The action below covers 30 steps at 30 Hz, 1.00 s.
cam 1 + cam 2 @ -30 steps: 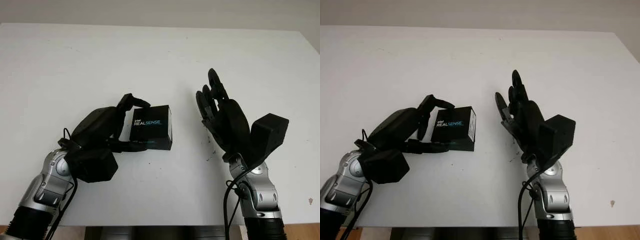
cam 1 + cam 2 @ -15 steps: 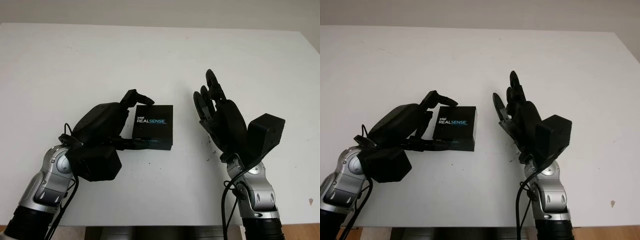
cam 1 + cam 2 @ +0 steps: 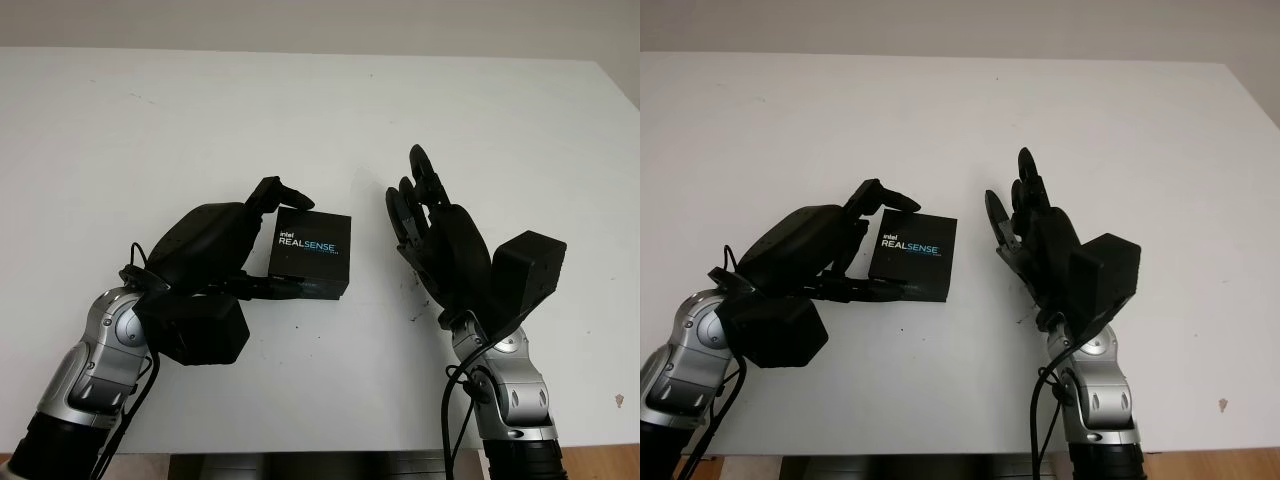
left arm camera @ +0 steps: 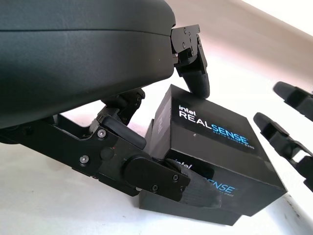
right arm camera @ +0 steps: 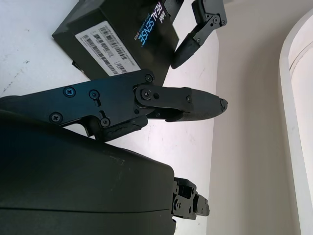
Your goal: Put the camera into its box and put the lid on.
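Note:
A black box printed "intel REALSENSE" has its lid on and sits slightly tilted near the middle of the white table. My left hand is shut on it from the left: one finger hooks over the far top edge and the thumb presses the near side. In the left wrist view the lid sits a little askew on the base. My right hand is open and raised to the right of the box, apart from it. The camera is hidden.
The table's far edge runs along the top and its right edge slants at the upper right. A few small dark specks mark the surface by the right hand.
The left hand has turned the box so its printed top faces more upward, and carried it slightly right. The right hand has drifted a little towards the box.

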Motion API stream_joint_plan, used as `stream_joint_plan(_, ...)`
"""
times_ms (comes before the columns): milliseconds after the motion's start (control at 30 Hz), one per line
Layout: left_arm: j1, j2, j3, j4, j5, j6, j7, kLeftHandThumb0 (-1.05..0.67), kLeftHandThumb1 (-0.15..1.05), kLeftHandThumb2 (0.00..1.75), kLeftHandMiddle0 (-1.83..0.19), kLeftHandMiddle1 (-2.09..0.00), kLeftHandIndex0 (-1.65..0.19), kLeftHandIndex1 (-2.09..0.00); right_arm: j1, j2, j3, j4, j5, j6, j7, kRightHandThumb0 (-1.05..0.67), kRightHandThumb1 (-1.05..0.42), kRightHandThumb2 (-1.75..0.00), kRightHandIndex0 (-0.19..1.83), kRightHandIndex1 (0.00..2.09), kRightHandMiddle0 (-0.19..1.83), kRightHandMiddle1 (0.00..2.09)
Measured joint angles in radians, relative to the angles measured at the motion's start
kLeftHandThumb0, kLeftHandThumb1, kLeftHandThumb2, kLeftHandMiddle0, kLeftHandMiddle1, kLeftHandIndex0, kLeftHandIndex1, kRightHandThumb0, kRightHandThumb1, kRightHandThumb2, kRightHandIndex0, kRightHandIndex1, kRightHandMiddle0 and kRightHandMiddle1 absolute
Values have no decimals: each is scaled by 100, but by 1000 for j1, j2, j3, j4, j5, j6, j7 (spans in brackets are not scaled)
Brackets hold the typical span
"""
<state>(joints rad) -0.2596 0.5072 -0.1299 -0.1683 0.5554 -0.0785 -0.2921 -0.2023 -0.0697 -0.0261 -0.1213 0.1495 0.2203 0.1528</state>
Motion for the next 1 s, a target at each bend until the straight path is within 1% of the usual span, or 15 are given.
stream_joint_plan(33, 0, 2, -6, -16, 29, 21, -7, -64, 105, 17, 0, -193, 7, -117, 0, 0, 0, 0, 0, 0, 0, -56, -105, -42, -15, 5, -11, 5)
stream_joint_plan(67, -4, 11, -15, -34, 58, 47, -36, -71, 105, 21, 8, -143, 6, -73, 0, 0, 0, 0, 0, 0, 1, -56, -105, -42, -15, 5, -11, 5)
stream_joint_plan(100, -13, 27, -25, -46, 86, 72, -77, -79, 105, 23, 7, -73, 8, -35, 0, 0, 0, 0, 0, 1, 1, -57, -105, -42, -15, 5, -11, 5)
stream_joint_plan(133, -22, 48, -35, -55, 110, 94, -123, -82, 105, 23, 6, -43, 11, -20, 0, 0, 0, -1, 0, 1, 3, -57, -105, -42, -15, 5, -11, 5)
stream_joint_plan(167, -25, 65, -46, -58, 129, 112, -160, -85, 105, 22, 9, -25, 14, -12, 0, 0, 0, -1, 0, 1, 4, -57, -105, -42, -15, 5, -11, 5)
stream_joint_plan(200, -29, 76, -50, -66, 143, 125, -183, -88, 105, 19, 14, -12, 17, -5, 1, -3, -1, -1, -1, 1, 4, -57, -105, -42, -15, 5, -11, 5)
stream_joint_plan(233, -31, 84, -53, -70, 154, 135, -202, -89, 105, 18, 16, -6, 18, -3, 1, -4, 0, -2, -2, 1, 4, -57, -105, -42, -15, 5, -11, 5)
stream_joint_plan(300, -29, 87, -65, -74, 164, 150, -227, -89, 105, 16, 19, -1, 19, -1, 1, -8, -1, -2, -4, 1, 4, -56, -105, -42, -14, 6, -10, 6)
stream_joint_plan(533, -21, 88, -79, -92, 179, 205, -302, -90, 105, 13, 19, 0, 19, 0, 2, -10, -1, -4, -6, 7, 5, -57, -105, -42, -14, 6, -10, 6)
stream_joint_plan(800, -23, 88, -80, -106, 178, 231, -340, -88, 105, 13, 19, 0, 19, 0, 2, -13, -1, -6, -8, 13, 5, -57, -105, -41, -14, 6, -10, 6)
stream_joint_plan(833, -24, 88, -80, -106, 177, 232, -343, -88, 105, 14, 19, 0, 19, 0, 2, -13, -1, -6, -8, 15, 5, -57, -105, -41, -14, 5, -10, 6)
stream_joint_plan(900, -25, 89, -80, -107, 176, 233, -350, -89, 105, 23, 19, 0, 19, 0, 2, -13, -1, -6, -7, 16, 5, -56, -105, -41, -14, 5, -10, 5)
stream_joint_plan(1000, -28, 98, -83, -107, 183, 229, -355, -91, 105, 42, 19, 0, 19, 0, 2, -13, -1, -6, -7, 15, 5, -56, -105, -41, -13, 6, -10, 5)
